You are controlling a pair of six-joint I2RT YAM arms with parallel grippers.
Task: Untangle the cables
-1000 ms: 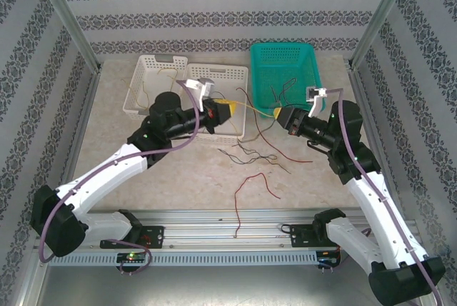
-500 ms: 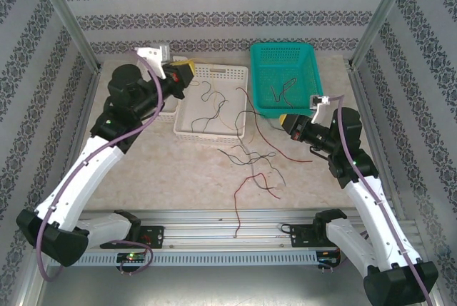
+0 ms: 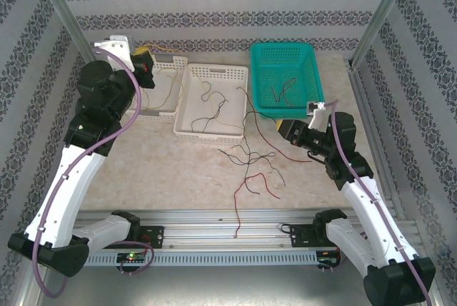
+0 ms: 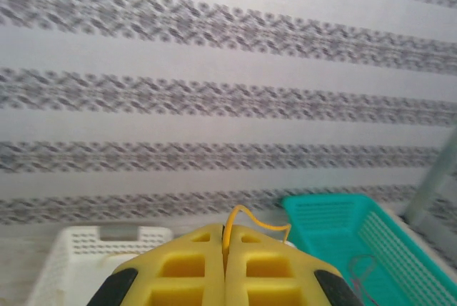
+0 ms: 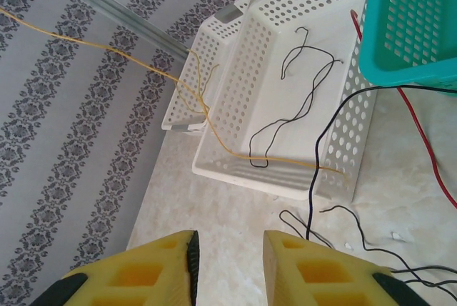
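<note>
Three baskets stand along the far edge of the worktop (image 3: pixel 164 170): two white ones, the left white basket (image 3: pixel 166 111) and the middle white basket (image 3: pixel 214 70), and one teal basket (image 3: pixel 284 56) towards the far right corner.

The cables lie in four places. One yellow cable (image 5: pixel 250 157) is clenched in the left gripper (image 4: pixel 225 243), whose yellow fingers (image 4: pixel 189 267) are pressed together on it, raised over the far left corner. Its long axis slants from there towards the near right: it crosses the left white basket, drops into the middle one and ends at that basket's near right corner. A couple of thin dark wires (image 3: pixel 211 103) curl on the floor of the middle white basket. A small red and dark bunch (image 3: pixel 278 92) lies in the teal basket. The loose tangle (image 3: pixel 250 156) of dark wires sits mid-worktop, just in front of the middle basket; how many it holds cannot be told. A red cable (image 3: pixel 255 177) trails from it towards the near edge.

The right gripper (image 5: pixel 228 249) hovers near the tangle's right side, jaws apart and empty.
</note>
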